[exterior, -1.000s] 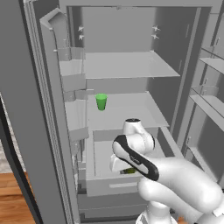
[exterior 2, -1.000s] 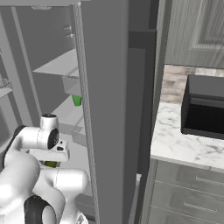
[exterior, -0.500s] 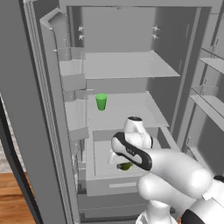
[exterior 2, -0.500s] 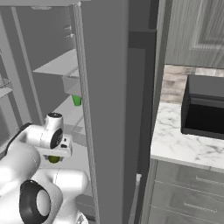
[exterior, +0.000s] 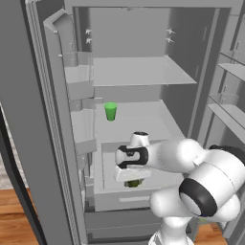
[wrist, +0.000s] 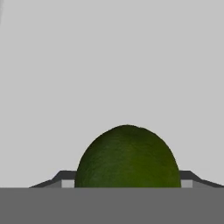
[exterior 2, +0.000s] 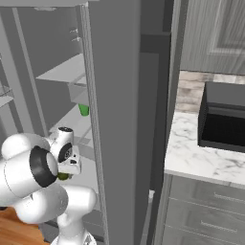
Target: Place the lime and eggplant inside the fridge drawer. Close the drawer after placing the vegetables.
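1. The fridge drawer [exterior: 112, 197] is standing pulled out, light grey, with the arm hiding most of its inside.
2. The gripper [exterior: 133, 183] is hanging over the drawer, jaws pinching the lime [wrist: 127, 157].
3. The lime is showing dark green and rough-skinned, its lower half cut off.

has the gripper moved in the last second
Yes. In the left base view the gripper, shut on the lime, has shifted slightly left and now hangs over the fridge drawer.
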